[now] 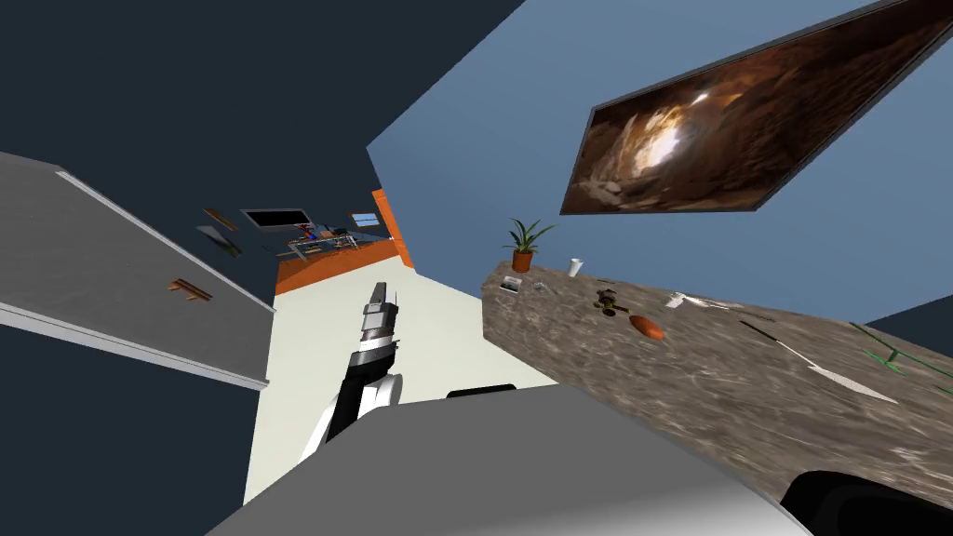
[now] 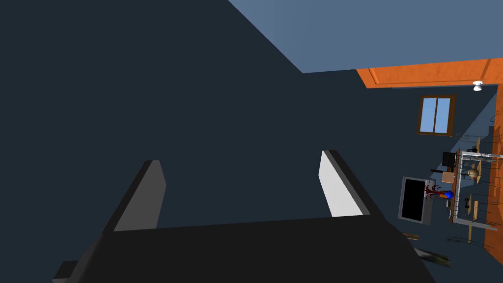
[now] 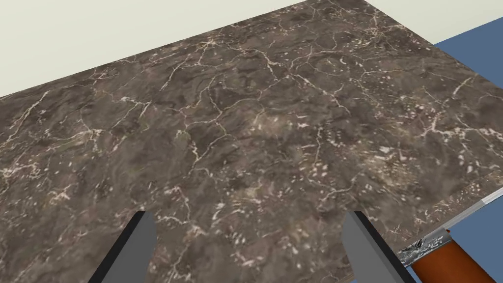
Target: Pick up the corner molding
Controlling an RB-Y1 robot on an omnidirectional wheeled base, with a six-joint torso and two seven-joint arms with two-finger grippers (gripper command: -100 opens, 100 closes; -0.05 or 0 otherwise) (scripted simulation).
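Head view: a dark marbled bench [image 1: 707, 391] spreads across the right, against a blue wall. The corner molding [image 1: 842, 380], a long thin white strip, lies on its near right part. The right end effector [image 3: 248, 236] hangs over bare bench top, fingers wide apart and empty. The left end effector [image 1: 379, 296], off the bench's left, is likewise spread and empty.

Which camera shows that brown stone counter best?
The head view: the counter shows nearly its whole length. The right wrist view gives a close, bare patch; the left wrist view faces a dark wall.
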